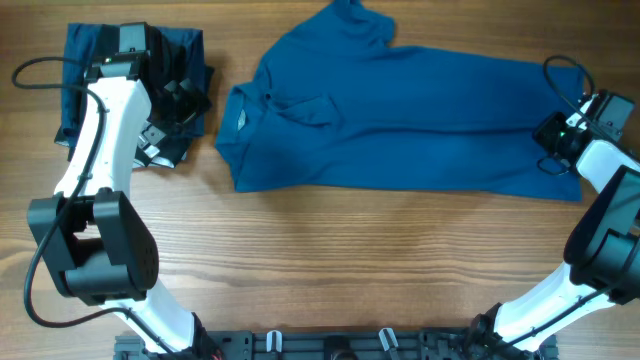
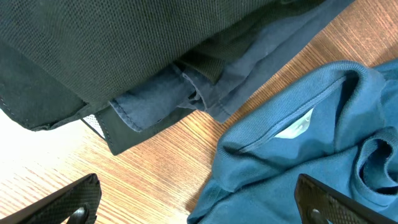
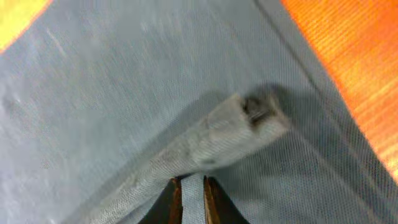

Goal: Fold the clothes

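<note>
Fingers [image 2: 65, 205] of the left gripper [image 2: 196, 208] stand spread wide with nothing between them, hanging low over the table [image 1: 330, 260] at its left end. Below and behind them lies the pile of dark garments [image 1: 80, 80], which is not my job. Just to the right of the pile, the left wrist view shows the collar [image 2: 292, 102] of the mid-blue polo shirt [image 1: 400, 115] with its pale neck label [image 2: 295, 127]. I read that pose as a wait beside the collar end, ready to pin or take it.

The polo shirt lies flat across the upper middle of the table, collar to the left, hem [image 1: 560, 190] to the right, and one sleeve [image 1: 355, 25] sticking up at the far edge. Only that sleeve shows, so the body may already be doubled lengthwise, though from overhead I cannot be sure.

At the right end, the right gripper [image 3: 190, 199] is over the middle of the hem with its jaws narrow. A thin strip of blue cloth runs between them, and a raised ridge of fabric leads away from it. The close view is soft, but I take it as a release of the shirt. Letting go there leaves the hem where it lies.

No bin, basket or tray shows in any view; everything lies directly on the wood.
</note>
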`<state>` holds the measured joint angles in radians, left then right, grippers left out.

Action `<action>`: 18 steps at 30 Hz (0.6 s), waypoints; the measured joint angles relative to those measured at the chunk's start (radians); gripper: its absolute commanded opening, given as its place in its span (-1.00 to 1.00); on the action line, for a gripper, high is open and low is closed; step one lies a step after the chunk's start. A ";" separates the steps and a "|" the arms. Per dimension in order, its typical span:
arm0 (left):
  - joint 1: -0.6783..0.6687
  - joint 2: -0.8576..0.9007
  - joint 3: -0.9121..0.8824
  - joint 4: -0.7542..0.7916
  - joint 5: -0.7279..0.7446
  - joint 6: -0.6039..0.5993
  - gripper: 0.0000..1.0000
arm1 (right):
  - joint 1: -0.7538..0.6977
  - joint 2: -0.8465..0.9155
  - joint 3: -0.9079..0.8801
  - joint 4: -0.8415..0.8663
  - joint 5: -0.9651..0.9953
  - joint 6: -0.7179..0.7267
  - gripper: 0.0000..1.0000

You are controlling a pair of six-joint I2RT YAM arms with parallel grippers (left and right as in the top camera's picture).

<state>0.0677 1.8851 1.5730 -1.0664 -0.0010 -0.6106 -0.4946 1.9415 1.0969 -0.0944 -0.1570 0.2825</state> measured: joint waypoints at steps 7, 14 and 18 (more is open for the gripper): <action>0.000 0.000 0.000 0.000 0.000 0.000 1.00 | 0.003 0.005 0.012 0.219 -0.014 -0.004 -0.30; 0.000 0.000 0.000 0.000 0.000 0.000 1.00 | -0.063 -0.101 0.140 -0.301 -0.002 -0.011 -0.36; 0.000 0.000 0.000 0.000 0.000 0.000 0.99 | -0.119 -0.126 0.147 -0.495 0.051 -0.011 -0.37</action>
<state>0.0677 1.8851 1.5730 -1.0664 -0.0010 -0.6106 -0.6132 1.8156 1.2442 -0.5892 -0.1062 0.2710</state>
